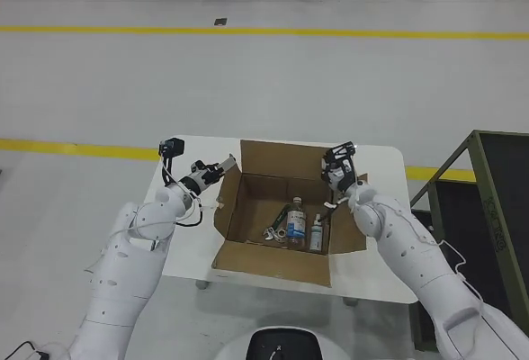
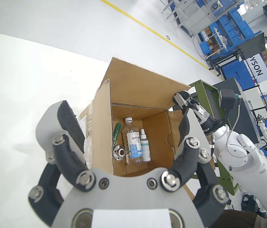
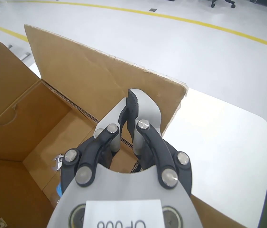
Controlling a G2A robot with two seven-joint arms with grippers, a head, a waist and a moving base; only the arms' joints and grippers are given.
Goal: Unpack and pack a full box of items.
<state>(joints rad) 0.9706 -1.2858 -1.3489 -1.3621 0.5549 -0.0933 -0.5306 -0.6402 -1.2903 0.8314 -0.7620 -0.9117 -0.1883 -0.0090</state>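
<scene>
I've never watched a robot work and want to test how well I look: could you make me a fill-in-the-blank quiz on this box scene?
The cardboard box on the white table has its flaps ___. The tool lying beside the large bottle has a ___ handle. The left fingers are spread open, while the right fingers are ___.
Missing words: open; green; shut.
</scene>
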